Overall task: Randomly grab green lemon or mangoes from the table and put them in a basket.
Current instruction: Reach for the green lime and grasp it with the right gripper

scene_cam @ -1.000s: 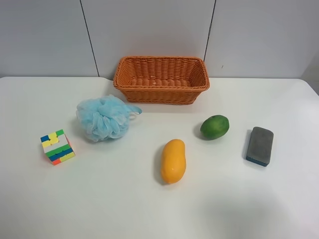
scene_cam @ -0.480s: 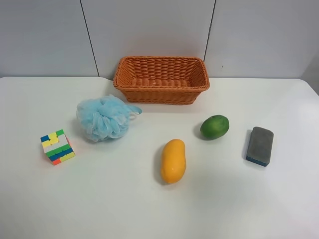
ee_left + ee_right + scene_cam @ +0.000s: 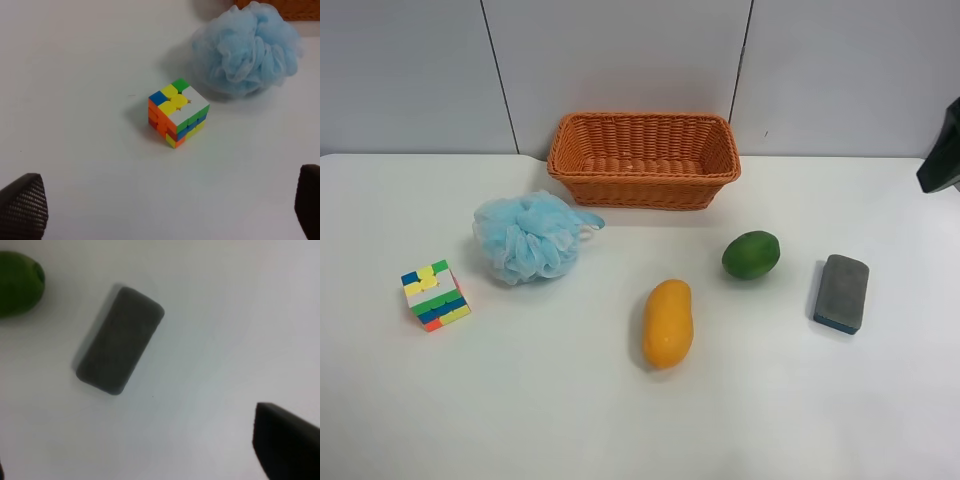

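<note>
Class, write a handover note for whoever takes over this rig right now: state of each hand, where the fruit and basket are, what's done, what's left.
Left hand: open, empty, over the table near the colour cube.
Right hand: open, empty, near the grey eraser.
Green lemon and mango: both on the table, apart, in front of the basket.
Done: nothing; the basket holds no fruit.
To do: grab both fruits and put them in the basket.

High camera overlooks table [image 3: 620, 430]; wrist cameras downward, closer.
</note>
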